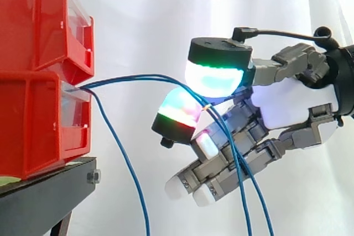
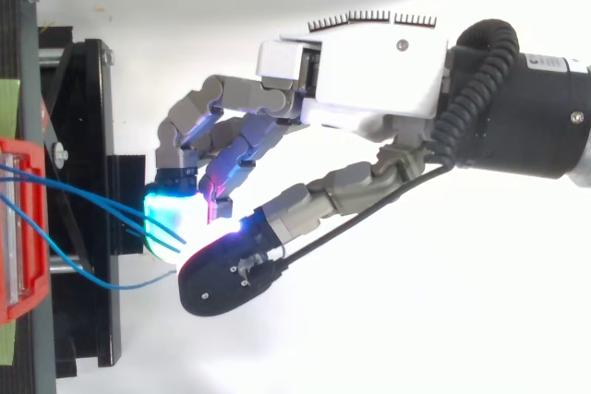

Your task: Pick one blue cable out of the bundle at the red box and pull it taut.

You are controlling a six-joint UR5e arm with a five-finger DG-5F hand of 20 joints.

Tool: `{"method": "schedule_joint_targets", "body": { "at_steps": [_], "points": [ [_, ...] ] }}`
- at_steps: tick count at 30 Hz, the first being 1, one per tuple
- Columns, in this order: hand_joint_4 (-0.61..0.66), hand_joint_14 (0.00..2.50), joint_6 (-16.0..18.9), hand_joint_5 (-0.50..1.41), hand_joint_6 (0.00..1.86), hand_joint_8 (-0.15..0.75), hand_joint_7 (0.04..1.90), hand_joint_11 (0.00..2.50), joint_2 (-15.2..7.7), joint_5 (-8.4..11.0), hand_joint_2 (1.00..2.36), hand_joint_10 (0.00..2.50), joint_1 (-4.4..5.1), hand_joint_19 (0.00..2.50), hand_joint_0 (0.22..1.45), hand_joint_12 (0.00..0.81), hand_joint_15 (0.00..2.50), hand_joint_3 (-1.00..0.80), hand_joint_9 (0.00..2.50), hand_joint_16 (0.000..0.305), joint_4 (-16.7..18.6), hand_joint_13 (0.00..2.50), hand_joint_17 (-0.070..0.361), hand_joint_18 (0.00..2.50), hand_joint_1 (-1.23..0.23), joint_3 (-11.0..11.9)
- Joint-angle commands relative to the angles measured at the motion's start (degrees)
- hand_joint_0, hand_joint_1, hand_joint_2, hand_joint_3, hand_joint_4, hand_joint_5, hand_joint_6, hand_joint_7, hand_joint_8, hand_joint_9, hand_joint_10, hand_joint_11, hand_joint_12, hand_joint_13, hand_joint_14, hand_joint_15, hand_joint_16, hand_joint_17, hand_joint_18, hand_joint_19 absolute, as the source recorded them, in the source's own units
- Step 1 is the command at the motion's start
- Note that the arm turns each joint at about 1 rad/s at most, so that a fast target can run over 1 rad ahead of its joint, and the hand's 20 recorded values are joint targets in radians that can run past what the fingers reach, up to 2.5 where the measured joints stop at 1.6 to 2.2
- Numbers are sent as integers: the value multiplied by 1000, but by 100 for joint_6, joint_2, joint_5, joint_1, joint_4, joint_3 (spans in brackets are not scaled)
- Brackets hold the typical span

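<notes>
- You are looking at thin blue cables (image 1: 138, 77), smooth and all one colour. They come out of the gap between two stacked red bins (image 1: 33, 109) at the left of the side view.
- From that gap more than one strand runs rightward to the robot hand (image 1: 287, 103), nearly level with a slight upward bow. A further strand hangs from the bins down to the bottom edge of the view.
- The robot hand pinches the strands between two glowing pads. The upper pad (image 1: 213, 78) has a black cap and is lit cyan and green; the lower pad (image 1: 178, 109) is lit green, red and blue. You cannot tell how many strands lie in the pinch.
- Past the pinch, two strands hang slack in front of the other fingers (image 1: 182, 186) and leave the view at its bottom edge.
- Those other fingers are half stretched, point down and toward the bins, have white tips and hold nothing.
- In the top view the robot hand (image 2: 369, 71) reaches in from the right. The cables meet its cyan-lit pad (image 2: 171, 219) just off the edge of the stand, and one strand sags in a loose loop beside the others.
- The bins have clear front panels (image 1: 77, 109) and sit on a black stand (image 1: 44, 192) with a bolt (image 1: 93, 177) at its corner.
- Behind everything in the side view hangs a white curtain (image 1: 166, 15), softly folded. In the top view the ground under the robot hand is plain white.
</notes>
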Motion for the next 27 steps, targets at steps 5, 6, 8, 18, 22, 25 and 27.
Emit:
{"method": "schedule_joint_targets", "body": {
  "at_steps": [5, 6, 8, 18, 22, 25, 27],
  "points": [
    [79, 7, 0, -185, 902, 325, 892, 756, 0, 0, 1000, 14, 2, 149, 556, 382, 213, -500, 901, 50, 0, 465, 112, 426, -589, 0],
    [76, 7, 0, -185, 902, 324, 894, 757, 0, 0, 1000, 14, -7, 155, 559, 382, 213, -500, 899, 50, 0, 465, 112, 425, -584, 0],
    [74, 7, 0, -187, 900, 325, 917, 765, 0, 0, 1001, 15, -7, 158, 590, 378, 216, -486, 896, 49, -9, 455, 110, 413, -568, 0],
    [70, 7, 0, -200, 921, 319, 889, 801, 0, 0, 1013, 15, 2, 142, 643, 377, 215, -333, 873, 48, -18, 464, 109, 434, -736, 0],
    [35, 7, 0, -201, 920, 316, 932, 815, 0, 0, 1012, 13, 2, 127, 678, 375, 206, -348, 875, 48, -18, 475, 108, 466, -784, 0],
    [8, 7, 9, -203, 926, 312, 935, 820, 0, 0, 1010, 13, -7, 117, 708, 369, 200, -376, 873, 48, -44, 482, 108, 482, -808, 0],
    [-6, 7, 9, -206, 932, 308, 914, 816, 0, 0, 1009, 13, 2, 109, 723, 369, 202, -396, 868, 48, -62, 490, 107, 496, -811, 0]
  ]
}}
